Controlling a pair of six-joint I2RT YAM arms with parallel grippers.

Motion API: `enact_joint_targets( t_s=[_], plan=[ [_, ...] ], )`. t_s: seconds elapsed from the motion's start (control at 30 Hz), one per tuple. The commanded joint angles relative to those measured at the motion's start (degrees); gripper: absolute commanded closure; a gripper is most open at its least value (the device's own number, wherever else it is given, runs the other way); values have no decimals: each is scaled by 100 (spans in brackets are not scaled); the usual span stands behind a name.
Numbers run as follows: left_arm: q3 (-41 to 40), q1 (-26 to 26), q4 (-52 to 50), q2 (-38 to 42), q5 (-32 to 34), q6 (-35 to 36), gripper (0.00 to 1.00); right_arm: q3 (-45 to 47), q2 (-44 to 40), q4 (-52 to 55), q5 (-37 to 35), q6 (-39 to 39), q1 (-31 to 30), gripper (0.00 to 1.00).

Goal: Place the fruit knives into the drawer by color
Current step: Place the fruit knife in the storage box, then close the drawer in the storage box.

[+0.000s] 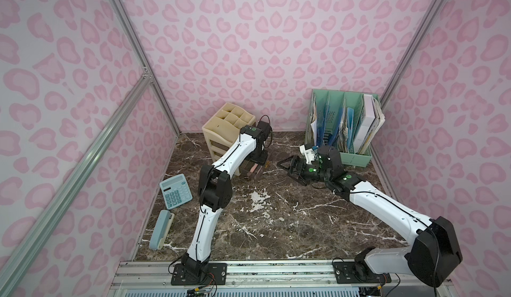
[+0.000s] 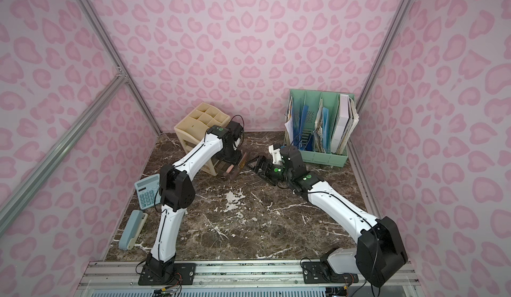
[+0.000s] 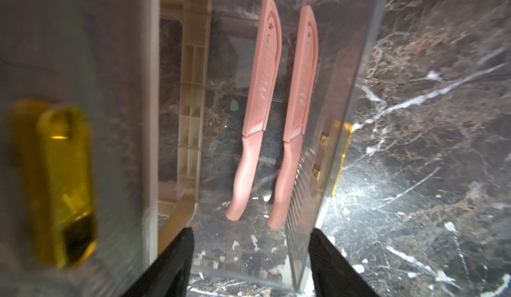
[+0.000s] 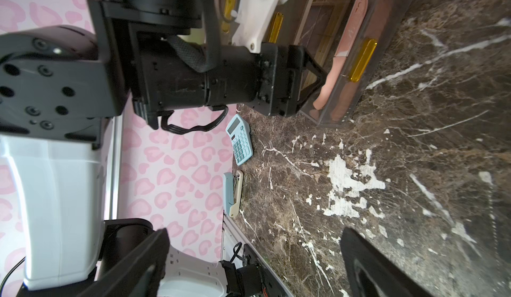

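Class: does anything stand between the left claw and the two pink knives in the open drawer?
Nothing visible does. The left claw sits open over the clear drawer; both pink knives lie uncovered inside.

The dark marble-patterned table [image 1: 276,226] is bare across its middle and front, leaving wide room to pass. At the back left stands a beige plastic drawer cabinet [image 1: 221,121]. Its clear plastic drawer [image 3: 348,69] juts out onto the table, with the left tool [image 3: 251,230] over it, jaws apart. A green file rack [image 1: 356,154] blocks the back right corner. A light blue calculator [image 1: 176,190] and a pale blue stapler [image 1: 161,229] lie along the left edge.
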State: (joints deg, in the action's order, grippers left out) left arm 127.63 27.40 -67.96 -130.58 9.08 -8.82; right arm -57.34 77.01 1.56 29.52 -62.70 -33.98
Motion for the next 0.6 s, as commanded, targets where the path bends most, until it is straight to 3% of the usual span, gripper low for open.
enact_joint_targets(
  t_s=[0.0, 0.37, 0.57],
  plan=[
    [-134, -6, -88, 328, 44, -74, 30, -13, -55, -121, -99, 91, 6, 1],
    [-749, 2, -184, 1391, -301, -807, 28, 212, -328, -113, -360, 56, -5, 1],
    [-1223, 64, -261, 2037, -644, -1303, 22, 565, -495, -304, -557, -47, 2, 1]
  ],
)
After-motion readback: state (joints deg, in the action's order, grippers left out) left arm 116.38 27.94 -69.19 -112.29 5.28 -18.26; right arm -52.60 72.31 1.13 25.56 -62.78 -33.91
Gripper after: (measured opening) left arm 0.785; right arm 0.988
